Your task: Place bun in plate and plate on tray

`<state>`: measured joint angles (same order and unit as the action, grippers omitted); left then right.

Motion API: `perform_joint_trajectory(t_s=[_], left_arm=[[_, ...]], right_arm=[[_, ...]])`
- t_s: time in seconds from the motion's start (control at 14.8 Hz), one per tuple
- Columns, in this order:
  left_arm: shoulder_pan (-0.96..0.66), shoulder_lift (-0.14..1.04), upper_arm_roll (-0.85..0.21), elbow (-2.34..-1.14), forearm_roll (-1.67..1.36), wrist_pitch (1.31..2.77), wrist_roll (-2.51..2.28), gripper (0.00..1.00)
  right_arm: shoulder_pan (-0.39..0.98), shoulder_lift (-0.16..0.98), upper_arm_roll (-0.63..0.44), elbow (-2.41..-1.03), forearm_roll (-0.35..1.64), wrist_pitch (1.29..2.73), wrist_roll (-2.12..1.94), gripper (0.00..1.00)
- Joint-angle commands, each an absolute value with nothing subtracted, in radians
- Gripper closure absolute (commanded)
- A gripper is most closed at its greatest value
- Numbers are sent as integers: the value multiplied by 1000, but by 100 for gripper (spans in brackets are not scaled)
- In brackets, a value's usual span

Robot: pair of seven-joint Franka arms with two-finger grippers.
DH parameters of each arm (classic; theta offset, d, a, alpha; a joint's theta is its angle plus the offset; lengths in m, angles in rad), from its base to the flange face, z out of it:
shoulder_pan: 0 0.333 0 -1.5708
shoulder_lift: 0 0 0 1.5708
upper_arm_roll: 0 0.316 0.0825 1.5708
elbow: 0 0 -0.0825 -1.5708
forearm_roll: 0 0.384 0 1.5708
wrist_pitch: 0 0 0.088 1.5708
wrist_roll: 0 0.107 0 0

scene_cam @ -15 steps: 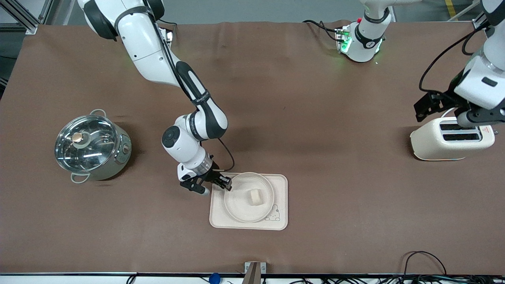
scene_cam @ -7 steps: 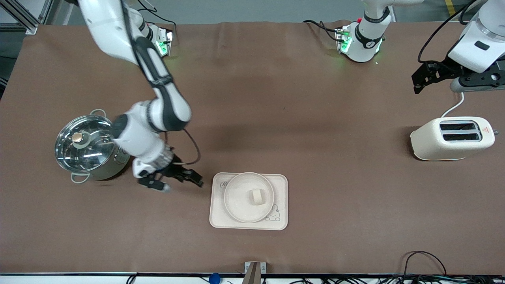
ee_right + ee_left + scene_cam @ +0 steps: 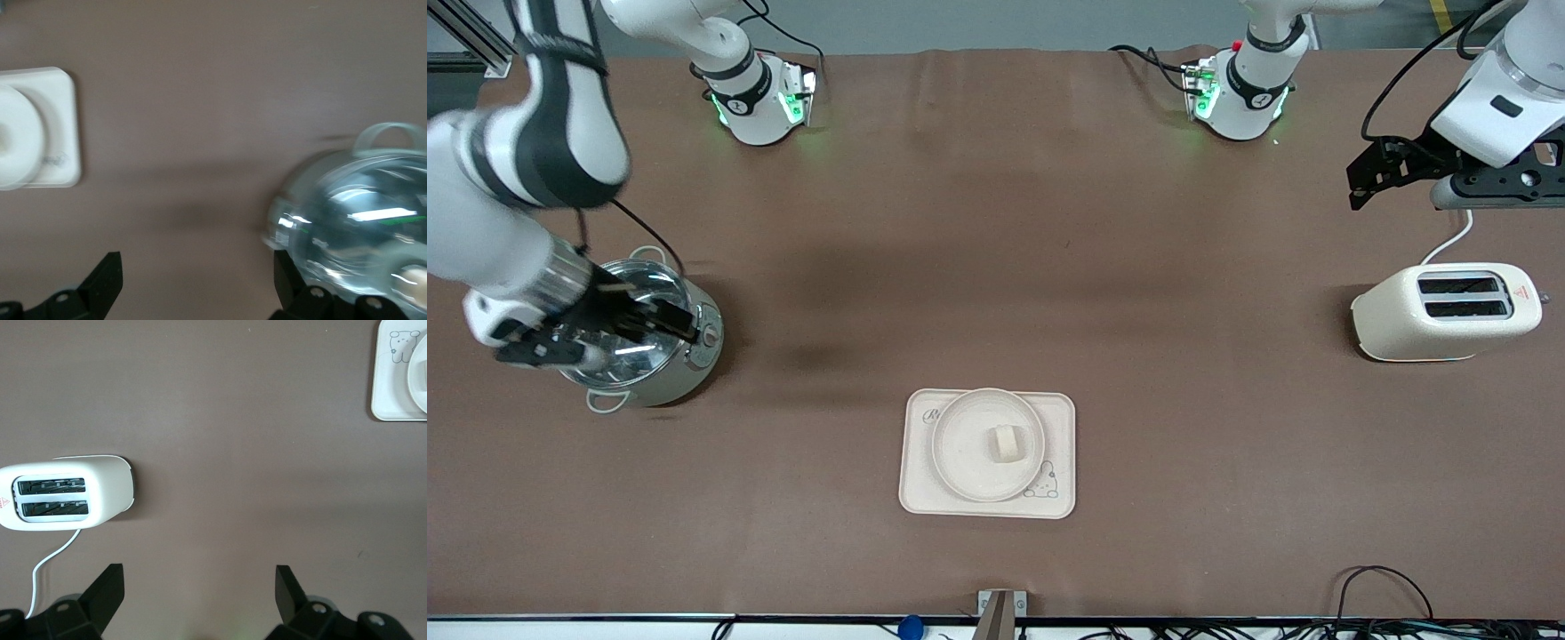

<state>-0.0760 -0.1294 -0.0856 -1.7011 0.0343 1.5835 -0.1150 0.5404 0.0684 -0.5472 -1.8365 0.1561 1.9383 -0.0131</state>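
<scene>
- Brown table: bun sits in plate, plate on tray.
- Your right gripper, wide open and empty, is over bare table beside the pot; left gripper, open and empty, waits above the toaster.
- Park clear; leave the tray alone.

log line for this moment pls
bun in plate | plate on tray | right tool open beside pot | left tool open, arm waiting

The right gripper hangs with fingers spread over bare table. The lidded steel pot sits just beside it. The tray carrying the plate lies well apart from the pot.
</scene>
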Motion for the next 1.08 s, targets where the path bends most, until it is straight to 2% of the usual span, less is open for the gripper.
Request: perform_joint_trajectory(t_s=[0.0,0.34,0.41,0.54,0.61,1.02], left_arm=[[-78,-88,-80,-1642,18,1569,-97,0],[-77,-46,-78,-1571,31,1565,-98,0],[-77,-41,-78,-1566,31,1565,-98,0],[-75,-25,-75,-1549,31,1565,-98,0],[-75,-22,-72,-1548,31,1565,-97,0],[-61,-23,-64,-1546,31,1555,-83,0]], right_arm=[[552,-43,-569,-1821,28,1823,-26,0],[493,-118,-563,-1792,-57,1735,-26,0],[398,-120,-475,-1790,-55,1721,-29,0],[132,-135,-199,-1792,-51,1703,-35,0],[70,-141,-127,-1790,-46,1694,-35,0],[-6,-213,-52,-1779,-31,1589,-20,0]])
